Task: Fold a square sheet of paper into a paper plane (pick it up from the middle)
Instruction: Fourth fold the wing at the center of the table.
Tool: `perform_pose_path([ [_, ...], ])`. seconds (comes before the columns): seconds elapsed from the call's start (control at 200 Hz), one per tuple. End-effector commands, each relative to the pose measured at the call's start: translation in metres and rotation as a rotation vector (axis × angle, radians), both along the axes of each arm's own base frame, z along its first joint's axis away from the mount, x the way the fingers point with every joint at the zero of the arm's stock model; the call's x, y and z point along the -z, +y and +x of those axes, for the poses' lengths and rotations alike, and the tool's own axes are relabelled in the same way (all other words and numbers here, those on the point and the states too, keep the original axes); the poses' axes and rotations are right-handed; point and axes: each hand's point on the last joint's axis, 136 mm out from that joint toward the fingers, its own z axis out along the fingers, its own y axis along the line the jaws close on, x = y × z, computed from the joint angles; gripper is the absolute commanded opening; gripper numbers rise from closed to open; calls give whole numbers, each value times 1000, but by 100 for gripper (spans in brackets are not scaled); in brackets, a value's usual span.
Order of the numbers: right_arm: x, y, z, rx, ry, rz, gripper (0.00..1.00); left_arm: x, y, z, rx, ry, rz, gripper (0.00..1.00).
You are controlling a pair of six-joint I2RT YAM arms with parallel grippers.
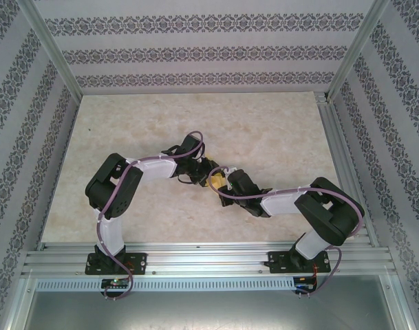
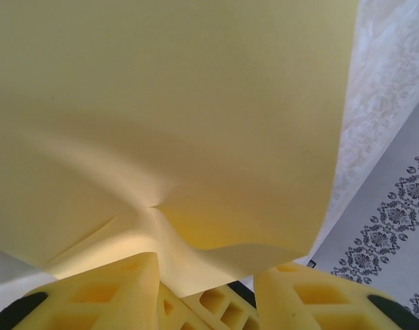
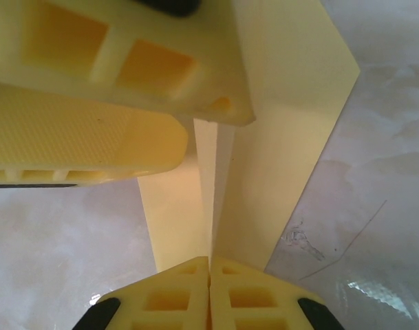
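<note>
Patterned wallpaper walls (image 1: 195, 55) and an aluminium frame (image 1: 195, 258) surround a pale marbled table (image 1: 264, 130), and the two arms meet over its middle. The right gripper (image 3: 209, 265) is clamped, its fingertips pressed together on a folded part of the pale-yellow sheet of paper (image 3: 278, 137). The sheet rises from that pinch, off the table, with a crease running away from it. The left gripper (image 2: 206, 269) has its jaws apart, one finger on either side of the sheet's near edge. The paper is dimpled just above them, and whether they touch it cannot be told.
</note>
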Motion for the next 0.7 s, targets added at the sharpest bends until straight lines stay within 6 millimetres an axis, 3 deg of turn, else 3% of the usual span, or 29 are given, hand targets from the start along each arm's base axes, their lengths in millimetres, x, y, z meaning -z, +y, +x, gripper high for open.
perform_pose_path([
  [0.0,-2,-3,-2,-4,-21,-31,9,-2,-3,-4,38,-18,33,43],
  [0.205,-3,-1,-3,-10,-17,-19,11,-13,-9,0,61,-46,10,51],
  [0.694,-12,-2,-4,-16,-69,17,14,-5,-14,-5,64,-20,15,40],
])
